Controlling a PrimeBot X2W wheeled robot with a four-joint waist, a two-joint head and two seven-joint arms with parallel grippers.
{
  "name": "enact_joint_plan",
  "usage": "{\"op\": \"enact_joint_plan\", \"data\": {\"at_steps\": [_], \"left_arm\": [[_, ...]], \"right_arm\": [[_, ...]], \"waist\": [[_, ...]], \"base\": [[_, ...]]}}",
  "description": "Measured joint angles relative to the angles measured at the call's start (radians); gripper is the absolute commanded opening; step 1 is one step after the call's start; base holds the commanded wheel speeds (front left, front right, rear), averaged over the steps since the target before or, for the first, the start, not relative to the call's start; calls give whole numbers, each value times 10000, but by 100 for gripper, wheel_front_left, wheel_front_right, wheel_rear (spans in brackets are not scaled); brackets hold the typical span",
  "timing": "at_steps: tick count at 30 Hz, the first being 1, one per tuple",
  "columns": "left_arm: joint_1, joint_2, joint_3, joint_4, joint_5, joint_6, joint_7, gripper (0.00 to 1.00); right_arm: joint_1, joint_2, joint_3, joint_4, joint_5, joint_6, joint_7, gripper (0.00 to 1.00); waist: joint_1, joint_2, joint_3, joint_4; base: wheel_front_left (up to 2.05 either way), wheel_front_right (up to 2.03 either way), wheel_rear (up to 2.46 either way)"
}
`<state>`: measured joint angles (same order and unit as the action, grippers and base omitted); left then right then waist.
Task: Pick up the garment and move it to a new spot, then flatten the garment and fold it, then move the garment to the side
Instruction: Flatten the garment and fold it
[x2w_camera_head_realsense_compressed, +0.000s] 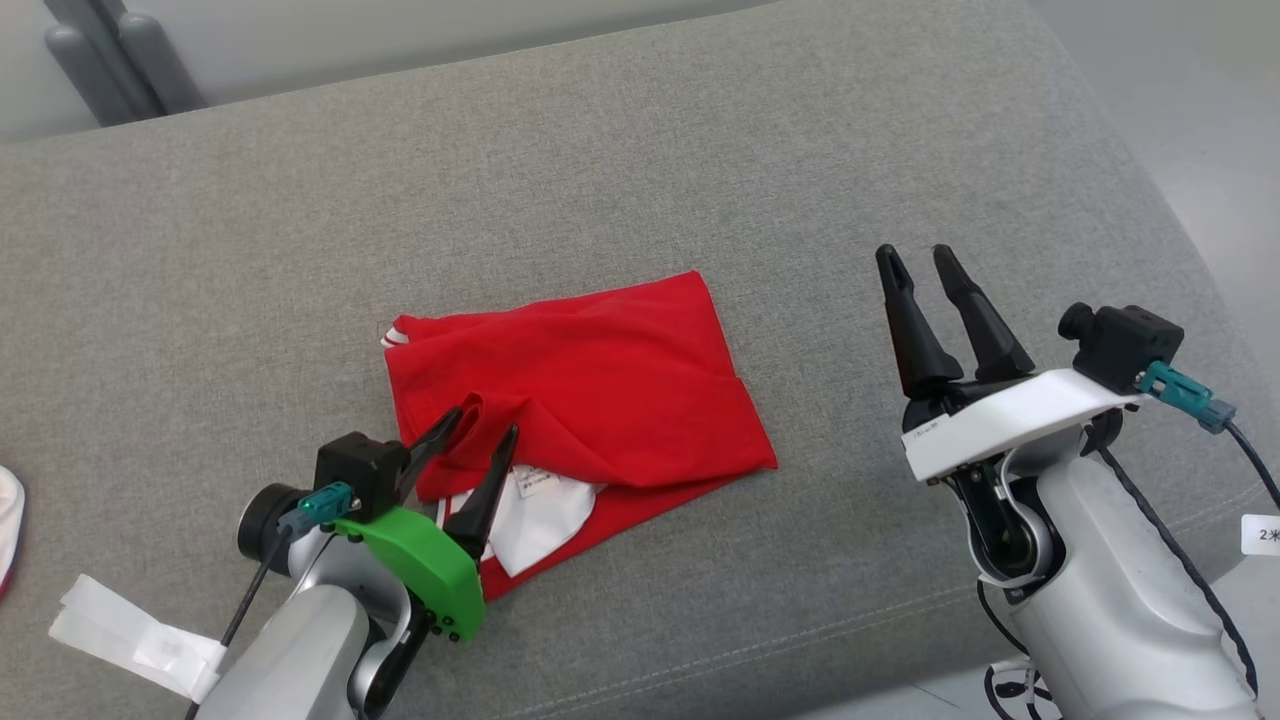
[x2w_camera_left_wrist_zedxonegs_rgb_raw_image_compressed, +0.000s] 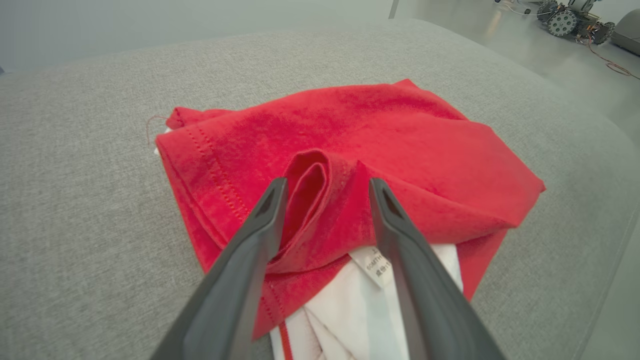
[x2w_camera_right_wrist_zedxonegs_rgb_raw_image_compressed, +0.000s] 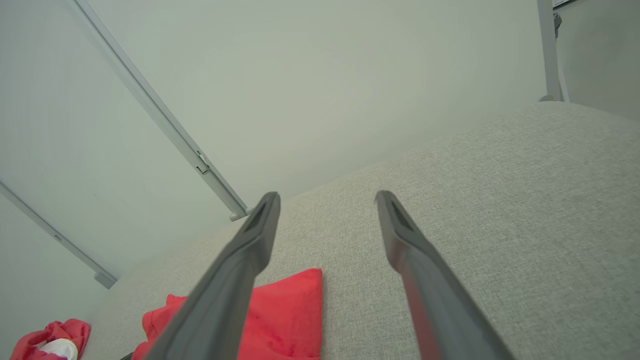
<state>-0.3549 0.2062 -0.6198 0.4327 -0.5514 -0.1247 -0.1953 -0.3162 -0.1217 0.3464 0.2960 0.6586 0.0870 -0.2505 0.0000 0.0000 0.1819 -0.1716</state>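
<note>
Jaws of left gripper (x2w_camera_head_realsense_compressed: 484, 422) apart, straddling raised fold at near edge of red garment (x2w_camera_head_realsense_compressed: 600, 370), head view. Garment lies crumpled mid-way across gray upholstered cushion (x2w_camera_head_realsense_compressed: 700, 150). Right gripper (x2w_camera_head_realsense_compressed: 915, 255) jaws spread, well apart from garment, off to its right. Left wrist view: fold stands between dark fingers (x2w_camera_left_wrist_zedxonegs_rgb_raw_image_compressed: 260, 225); white inner fabric with label (x2w_camera_left_wrist_zedxonegs_rgb_raw_image_compressed: 372, 262) shows beneath. Right wrist view: jaws wide over cushion, garment corner at lower left.

Grey fabric cushion (x2w_camera_head_realsense_compressed: 700, 150), stitched seam along front. White tape strips (x2w_camera_head_realsense_compressed: 130, 630) near its left front edge. Wheeled device (x2w_camera_left_wrist_zedxonegs_rgb_raw_image_compressed: 562, 20) on floor beyond.
</note>
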Motion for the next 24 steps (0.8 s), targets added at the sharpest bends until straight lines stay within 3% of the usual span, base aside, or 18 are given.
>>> {"op": "enact_joint_plan", "data": {"at_steps": [24], "left_arm": [[-97, 244, -600, 370, 10, 0, -347, 77]], "right_arm": [[216, 113, -274, -142, -351, 86, 0, 100]], "waist": [[0, 0, -40, 164]], "base": [[0, 0, 0]]}}
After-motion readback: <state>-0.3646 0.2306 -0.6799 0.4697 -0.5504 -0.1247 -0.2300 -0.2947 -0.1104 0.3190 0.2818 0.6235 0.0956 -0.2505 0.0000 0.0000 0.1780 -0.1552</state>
